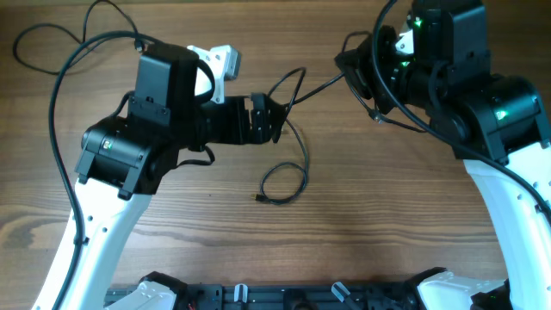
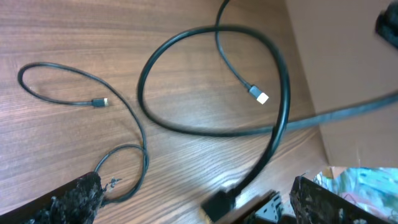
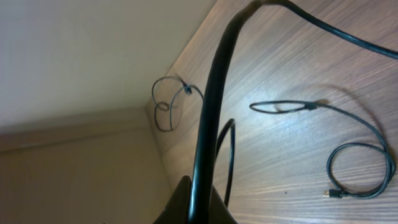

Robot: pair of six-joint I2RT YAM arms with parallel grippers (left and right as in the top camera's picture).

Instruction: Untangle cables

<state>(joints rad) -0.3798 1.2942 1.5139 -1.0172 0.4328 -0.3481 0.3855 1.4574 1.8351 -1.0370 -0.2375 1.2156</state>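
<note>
- The left gripper (image 2: 199,208) holds its jaws spread wide, gripping nothing. The blocky black plug end of the thick cable (image 2: 286,93) hangs between them in the air.
- Ahead of those jaws the thick cable, glossy and black, sweeps round in one big loop, then runs off to one side.
- A thinner cord (image 2: 260,97) ends in a pale plug inside that loop.
- The thin cable (image 2: 93,102) curls away from beside one finger to a small loop and a gold-tipped plug.
- The right gripper (image 3: 189,202) has its jaws clamped on the thick cable, which rises straight out of them.
- Beyond the right jaws the thin cable lies flat, well apart.
</note>
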